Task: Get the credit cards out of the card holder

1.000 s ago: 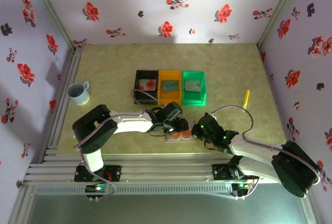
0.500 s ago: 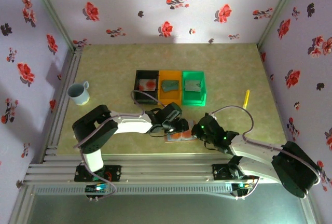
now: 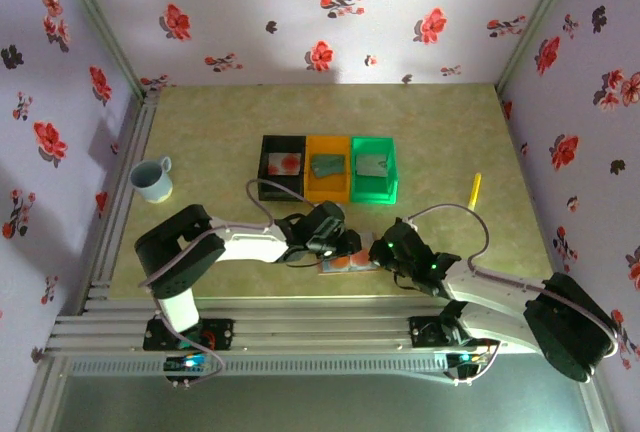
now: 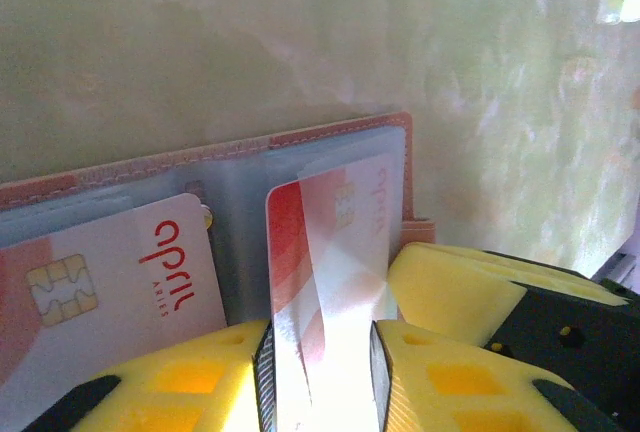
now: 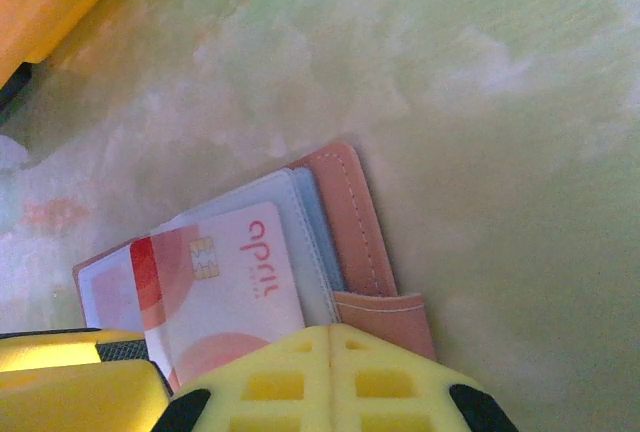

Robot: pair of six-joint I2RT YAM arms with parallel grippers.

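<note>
The card holder [image 4: 240,167] lies open on the table, pinkish-tan outside [image 5: 350,222] and blue-grey inside; from above it sits near the front edge [image 3: 347,264]. One credit card [image 4: 335,242], pale with a red-orange blotch, sticks out of its right pocket. My left gripper [image 4: 322,347] is closing on that card's sides. A second credit card [image 4: 110,282] marked "april" rests in the left pocket. My right gripper [image 5: 330,337] is shut, its tips resting on the holder's tan flap [image 5: 385,317] beside the left gripper [image 3: 338,248].
Black [image 3: 265,165], orange [image 3: 310,188] and green [image 3: 391,167] bins stand in a row behind the holder, each with something inside. A blue cup [image 3: 152,179] stands at the left and a yellow pen [image 3: 476,189] at the right.
The left gripper's jaws have narrowed onto the card and the left wrist has shifted slightly nearer the front edge. The right arm has stayed still.
</note>
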